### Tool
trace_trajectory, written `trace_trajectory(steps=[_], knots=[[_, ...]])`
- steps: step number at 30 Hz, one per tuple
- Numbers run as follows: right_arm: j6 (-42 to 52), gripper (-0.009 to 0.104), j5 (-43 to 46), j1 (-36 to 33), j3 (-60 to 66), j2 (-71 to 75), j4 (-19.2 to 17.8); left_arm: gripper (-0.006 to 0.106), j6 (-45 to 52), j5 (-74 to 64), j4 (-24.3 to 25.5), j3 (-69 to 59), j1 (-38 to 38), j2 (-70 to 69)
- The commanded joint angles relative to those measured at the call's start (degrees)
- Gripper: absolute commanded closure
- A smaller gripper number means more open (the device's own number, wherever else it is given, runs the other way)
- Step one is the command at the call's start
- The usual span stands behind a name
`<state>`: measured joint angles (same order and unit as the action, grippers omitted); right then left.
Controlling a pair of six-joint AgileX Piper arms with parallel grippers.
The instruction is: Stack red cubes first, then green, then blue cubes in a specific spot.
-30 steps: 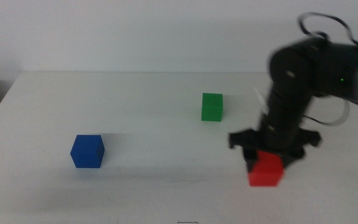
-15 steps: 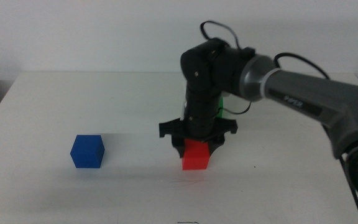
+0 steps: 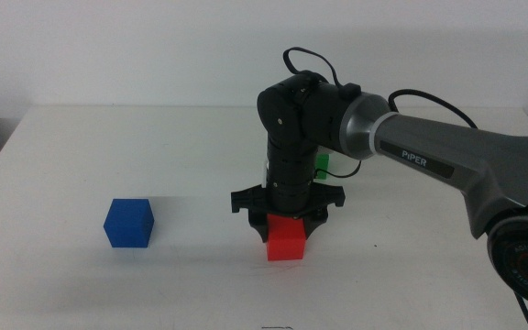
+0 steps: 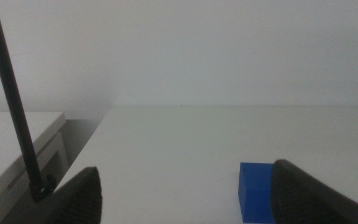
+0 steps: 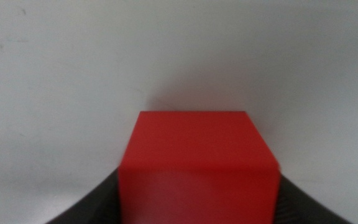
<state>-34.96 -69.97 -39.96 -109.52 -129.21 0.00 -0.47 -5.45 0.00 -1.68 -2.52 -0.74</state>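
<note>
My right gripper (image 3: 287, 227) is shut on the red cube (image 3: 287, 240), holding it at the table's middle, low over or on the white top. In the right wrist view the red cube (image 5: 197, 158) fills the space between the dark jaws. Behind the right arm, only a sliver of the green cube (image 3: 323, 163) shows. The blue cube (image 3: 129, 223) rests at the left of the table; it also shows in the left wrist view (image 4: 257, 190), ahead of the open left gripper (image 4: 182, 211), which waits at the bottom-left corner of the middle view.
The white table's left edge (image 4: 73, 149) drops off beside the left gripper, with a thin black rod (image 4: 14, 106) standing there. The right arm's long grey link (image 3: 447, 160) stretches over the table's right half.
The right arm has carried the red cube from the table's right side leftward to the middle and lowered it a little. The green cube is now mostly hidden behind the arm.
</note>
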Motion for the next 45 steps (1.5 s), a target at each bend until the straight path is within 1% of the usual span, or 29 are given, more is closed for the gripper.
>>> trace_trajectory(steps=[1, 3, 5, 8, 12, 17, 26, 27, 29, 31, 35, 39, 40, 42, 45], knots=[[-0.3, 0.038, -4.4, 0.0, -1.3, 3.0, 0.0, 0.01, -0.5, 4.8, 0.0, 0.2, 0.4, -1.2], [-0.3, 0.024, -4.3, 0.0, -1.3, 3.0, 0.0, 0.01, -0.5, 4.8, 0.0, 0.2, 0.4, -1.2], [-0.1, 0.014, -4.3, 0.0, -1.3, 3.1, 0.0, 0.01, -0.5, 4.8, 0.0, 0.2, 0.4, -1.2], [1.3, 0.003, -4.5, 0.0, -1.4, 3.3, -0.4, 0.01, -0.5, 4.8, 0.0, 0.2, 0.4, -1.2], [1.5, 0.001, -4.5, 0.0, -1.4, 4.2, -0.8, 0.01, -0.5, 4.8, 0.0, 0.2, 0.4, -1.2], [1.7, 0.001, -4.5, 0.3, -1.5, 6.2, -3.1, 0.01, -0.5, 4.8, 0.0, 0.2, 0.4, -1.2], [1.7, 0.001, -4.5, 0.3, -5.5, 7.1, -3.4, 0.01, -0.5, 4.8, 0.0, 0.2, 0.4, -1.2], [1.7, 0.001, -4.5, 0.3, -6.4, 7.1, -4.1, 0.01, -0.5, 4.8, 0.0, 0.2, 0.4, -1.2], [1.4, 0.001, -4.5, 0.3, -8.0, 7.1, -6.4, 0.01, -0.5, 4.8, 0.0, 0.2, 0.4, -1.2], [0.5, 0.001, -4.5, 0.3, -9.9, 7.1, -9.5, 0.01, -0.5, 4.8, 0.0, 0.2, 0.4, -1.2], [-0.1, 0.001, -4.2, 0.3, -12.7, 7.1, -13.7, 0.01, -0.5, 4.8, 0.0, 0.2, 0.4, -1.2], [-2.0, 0.001, -1.7, 0.3, -14.0, 7.1, -22.0, 0.01, -0.5, 4.8, 0.0, 0.2, 0.4, -1.2], [-2.5, 0.001, -0.5, 0.3, -14.0, 7.1, -23.6, 0.01, -0.5, 4.8, 0.0, 0.2, 0.4, -1.2], [-2.8, 0.001, 2.1, 0.5, -14.0, 6.8, -25.3, 0.01, -0.5, 4.8, 0.0, 0.2, 0.4, -1.2], [-3.2, 0.001, 6.0, 1.5, -14.0, 5.9, -25.8, 0.01, -0.5, 4.8, 0.0, 0.2, 0.4, -1.2]])
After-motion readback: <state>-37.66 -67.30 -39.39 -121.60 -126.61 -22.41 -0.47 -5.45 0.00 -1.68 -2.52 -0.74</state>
